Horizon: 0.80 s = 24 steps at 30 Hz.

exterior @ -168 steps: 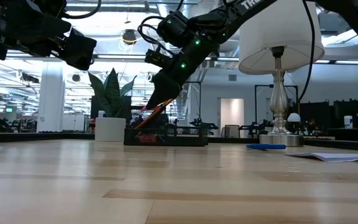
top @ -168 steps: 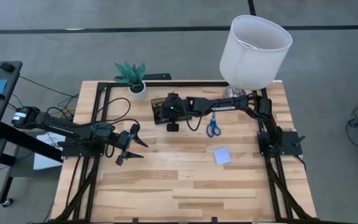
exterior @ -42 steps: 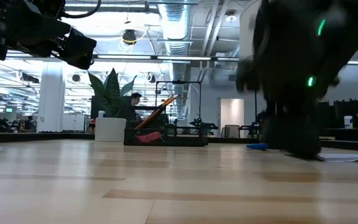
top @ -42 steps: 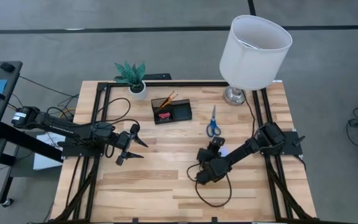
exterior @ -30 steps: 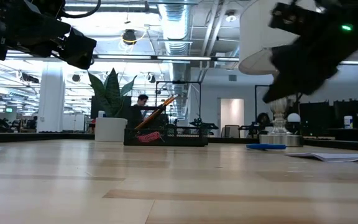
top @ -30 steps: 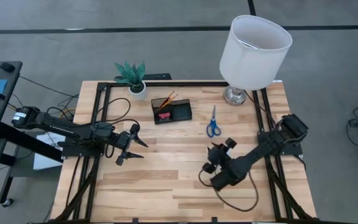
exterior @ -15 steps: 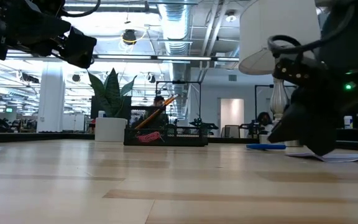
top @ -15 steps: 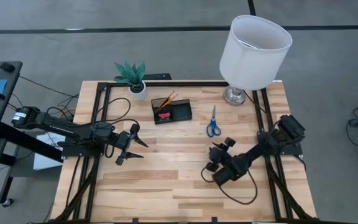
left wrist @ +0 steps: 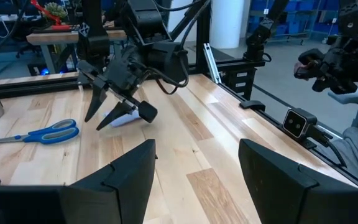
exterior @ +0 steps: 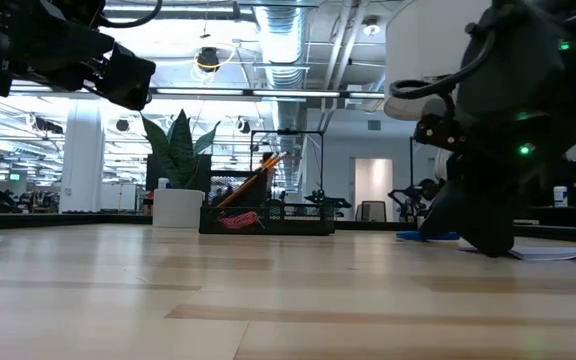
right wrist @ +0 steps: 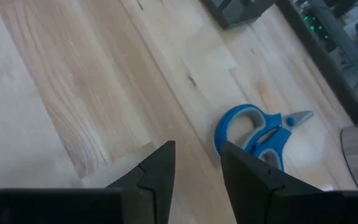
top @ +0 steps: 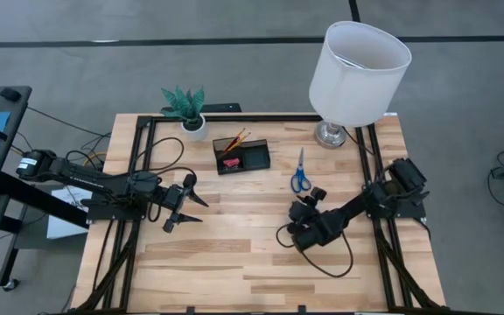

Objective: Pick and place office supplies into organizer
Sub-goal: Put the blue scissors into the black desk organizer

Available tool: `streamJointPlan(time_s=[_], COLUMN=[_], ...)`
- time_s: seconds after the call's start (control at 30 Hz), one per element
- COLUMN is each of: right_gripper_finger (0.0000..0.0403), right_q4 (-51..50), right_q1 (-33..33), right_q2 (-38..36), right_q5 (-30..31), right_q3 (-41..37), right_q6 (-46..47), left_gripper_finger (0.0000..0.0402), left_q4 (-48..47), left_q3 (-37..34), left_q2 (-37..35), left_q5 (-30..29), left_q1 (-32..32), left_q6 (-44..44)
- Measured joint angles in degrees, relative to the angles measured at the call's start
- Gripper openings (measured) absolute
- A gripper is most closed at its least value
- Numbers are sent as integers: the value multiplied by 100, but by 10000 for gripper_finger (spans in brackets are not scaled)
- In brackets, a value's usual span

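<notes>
Moved: since a second ago I see my right arm has swung back toward table centre and dropped low, wrist now hanging over the note pad spot; left arm has not shifted.
Right gripper: right gripper points down at the wood, fingers a narrow gap apart, nothing between them that I can see.
Directly under it: pale note pad lies flat on the table, touching or just beside the fingertips; I can't tell which. From above, the arm hides it.
Handling, my judgement: light, thin and floppy, flush with the wood, so it may slide. I'd pinch one edge or corner, not the middle.
Just ahead of the fingers: blue-handled scissors, closed, flat, untouched.
Scissors handling: stiff, heavier, slick handles; grip across the shut blades near the pivot.
Farther out: organizer well beyond the scissors, orange pencils leaning in its cup section, a pink item beside them.
Left gripper: left gripper waits about half open and empty, well apart.
</notes>
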Motion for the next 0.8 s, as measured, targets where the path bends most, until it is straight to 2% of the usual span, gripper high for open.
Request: streamJointPlan(time_s=[0.53, 0.8], right_gripper_finger=[123, 123], right_q4=[216, 140], right_q1=[-404, -472], right_q2=[-24, -26], right_q5=[-497, -500], right_q3=[22, 22], right_q6=[-907, -1079], left_gripper_finger=[223, 223], left_q4=[-25, -27], left_q3=[0, 0], left_q2=[0, 0], left_q5=[0, 0], left_q1=[0, 0], left_q6=[1, -2])
